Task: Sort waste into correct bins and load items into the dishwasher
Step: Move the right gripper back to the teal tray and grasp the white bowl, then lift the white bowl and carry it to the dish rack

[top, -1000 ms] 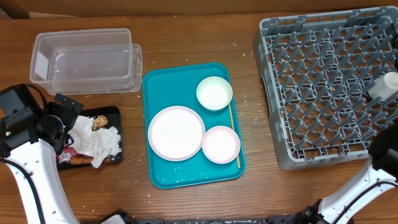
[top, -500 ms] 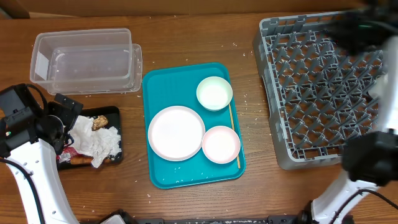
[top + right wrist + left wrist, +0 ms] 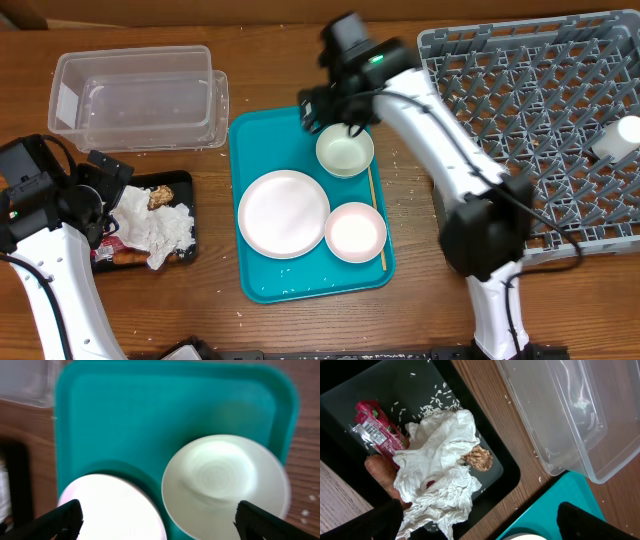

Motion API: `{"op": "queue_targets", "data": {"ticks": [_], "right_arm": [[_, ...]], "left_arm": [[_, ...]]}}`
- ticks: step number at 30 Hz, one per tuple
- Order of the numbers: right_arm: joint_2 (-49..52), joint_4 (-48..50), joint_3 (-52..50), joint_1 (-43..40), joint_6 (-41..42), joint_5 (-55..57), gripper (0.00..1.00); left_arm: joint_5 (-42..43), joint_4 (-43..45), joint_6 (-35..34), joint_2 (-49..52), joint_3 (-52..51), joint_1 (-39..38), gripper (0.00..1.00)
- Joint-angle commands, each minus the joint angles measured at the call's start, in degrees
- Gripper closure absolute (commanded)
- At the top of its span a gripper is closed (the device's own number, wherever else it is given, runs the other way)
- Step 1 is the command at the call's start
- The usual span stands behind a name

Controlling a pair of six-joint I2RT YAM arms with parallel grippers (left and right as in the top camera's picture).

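The right gripper (image 3: 328,115) has swung away from the dish rack (image 3: 430,60), leaving the white cup (image 3: 622,137) behind there. It now hovers wide open and empty, with the pale bowl (image 3: 345,152), probably the next load, directly beneath.

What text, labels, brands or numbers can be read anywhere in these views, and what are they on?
Nothing can be read.
Red wrapper in the black tray: white print, too small and blurred to read.
Clear container: pale patch on its left wall, nothing legible.
Teal tray, plates, dish rack: no markings visible.
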Motion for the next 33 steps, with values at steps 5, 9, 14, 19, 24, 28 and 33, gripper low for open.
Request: {"op": "queue_targets", "data": {"ticks": [5,9,14,19,24,28,33], "right_arm": [[8.5,1.0,0.0,3.7,6.0,4.6,0.14],[10.3,1.5,0.0,3.9,7.6,5.4,0.43],[10.4,1.7,0.0,3.9,8.7,7.6,0.57],[11.0,2.6,0.0,3.9,8.7,7.6,0.66],[12.0,2.6,0.0,4.1,8.7,5.6,0.80],[11.1,2.3,1.3,4.1,8.7,5.4,0.91],[8.6,-0.2,5.6,3.5,8.6,5.4,0.96]], "left_arm": [[0.2,0.0,-0.6,0.0,1.0,0.1,0.00],[0.2,0.0,-0.6,0.0,1.0,0.1,0.00],[0.2,0.0,-0.6,0.0,1.0,0.1,0.00],[0.2,0.0,-0.6,0.0,1.0,0.1,0.00],[0.2,0.0,-0.5,0.0,1.0,0.1,0.00],[0.2,0.0,-0.5,0.0,1.0,0.1,0.00],[0.2,0.0,-0.6,0.0,1.0,0.1,0.00]]}}
